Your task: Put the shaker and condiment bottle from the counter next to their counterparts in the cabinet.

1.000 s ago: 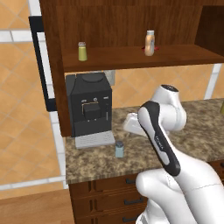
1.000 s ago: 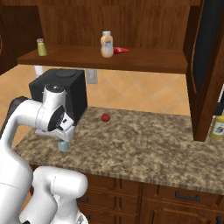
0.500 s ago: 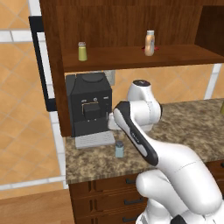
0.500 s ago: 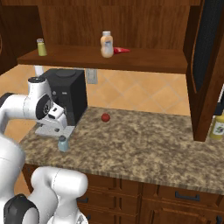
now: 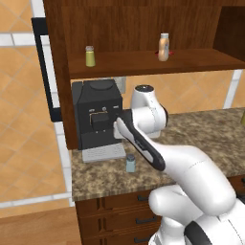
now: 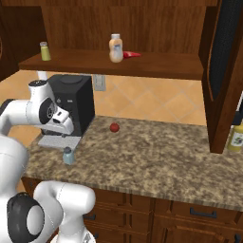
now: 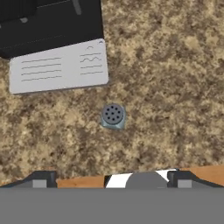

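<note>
The pale blue-grey shaker stands upright on the granite counter, just in front of the coffee machine's tray. In the hand view I look straight down on the shaker's perforated grey cap. My gripper hangs above it, open, fingertips wide apart with nothing between them. The orange condiment bottle stands on the cabinet shelf, beside the flat red item. At the shelf's left end stands the yellow-green shaker.
A black coffee machine with a grey drip tray stands right behind the shaker. A small red ball lies mid-counter. A yellow bottle stands far right beyond the open cabinet door.
The arm has lifted and shifted slightly toward the coffee machine, keeping the hand roughly over the blue-grey shaker. Shaker, bottle and shelf items have not moved.
</note>
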